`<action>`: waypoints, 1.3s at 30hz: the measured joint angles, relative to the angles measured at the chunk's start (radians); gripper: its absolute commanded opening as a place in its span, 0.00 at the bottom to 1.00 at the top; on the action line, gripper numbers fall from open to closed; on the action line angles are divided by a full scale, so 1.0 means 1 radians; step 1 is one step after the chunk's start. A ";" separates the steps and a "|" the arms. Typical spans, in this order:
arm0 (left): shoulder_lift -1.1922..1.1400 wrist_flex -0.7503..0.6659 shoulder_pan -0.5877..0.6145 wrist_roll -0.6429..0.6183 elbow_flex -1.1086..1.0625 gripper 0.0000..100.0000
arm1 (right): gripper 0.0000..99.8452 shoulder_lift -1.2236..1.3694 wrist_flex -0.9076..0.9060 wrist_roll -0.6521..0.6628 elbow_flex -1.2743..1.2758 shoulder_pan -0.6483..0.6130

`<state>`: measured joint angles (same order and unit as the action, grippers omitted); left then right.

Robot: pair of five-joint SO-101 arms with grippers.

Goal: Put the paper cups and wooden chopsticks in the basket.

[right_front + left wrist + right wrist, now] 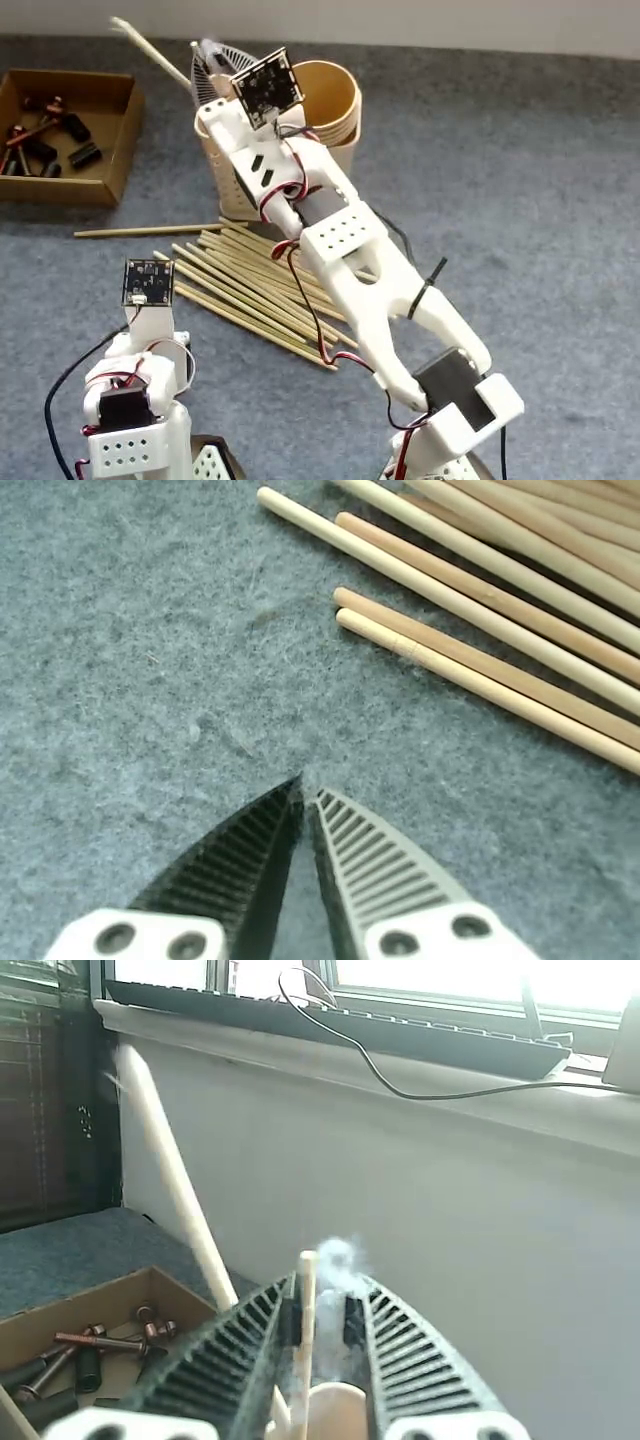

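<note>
Far left on the grey carpet (520, 180) sits a cardboard box (60, 190) of small dark parts. Near it the left gripper (305, 798) hangs low over the carpet, its fingers pressed together with nothing between them. The loose chopsticks (250, 285) lie fanned just beside it. Behind that pile stands the basket (225, 175), with paper cups (335, 95) nested beside it. The right gripper (207, 62) is over the basket's rim, part open, with a thin chopstick (305, 1305) loose between its jaws. A second stick (150, 48) slants up and away to the left — whether it is gripped, I cannot tell.
</note>
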<state>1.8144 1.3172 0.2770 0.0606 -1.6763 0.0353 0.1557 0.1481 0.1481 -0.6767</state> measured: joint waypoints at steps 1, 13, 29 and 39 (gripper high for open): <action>0.000 0.000 0.000 0.000 0.000 0.00 | 0.08 0.000 0.000 0.000 0.000 0.000; 0.000 0.000 0.000 0.000 0.000 0.00 | 0.08 -0.143 -0.137 0.000 0.040 -0.026; 0.000 0.000 0.000 0.000 0.000 0.00 | 0.08 -0.543 -0.255 0.000 0.282 -0.110; 0.000 0.000 0.000 0.000 0.000 0.00 | 0.04 -0.908 -0.661 0.000 0.433 -0.129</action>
<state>1.8144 1.3172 0.2770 0.0606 -1.6763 -0.8730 -0.5056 0.1481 0.5808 -0.8055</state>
